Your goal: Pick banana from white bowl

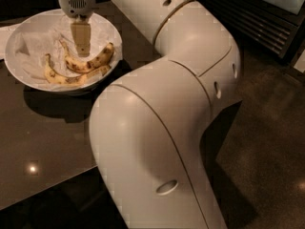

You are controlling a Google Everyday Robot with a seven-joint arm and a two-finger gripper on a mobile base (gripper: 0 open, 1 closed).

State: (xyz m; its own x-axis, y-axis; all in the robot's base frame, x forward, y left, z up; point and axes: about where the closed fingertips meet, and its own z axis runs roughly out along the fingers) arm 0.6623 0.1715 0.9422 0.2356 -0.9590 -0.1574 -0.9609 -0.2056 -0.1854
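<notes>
We are seeing the gripper (82, 51) hanging tip-down over the white bowl (116, 36), the banana (90, 64) lying just beneath its tip, likely lining up a top grab; its opening we cannot tell.

Your arm (157, 142) folds at a bulky elbow in the foreground, extends up-left across the view, and your pincer (82, 49) hangs straight down at upper left, wrist vertical.
</notes>
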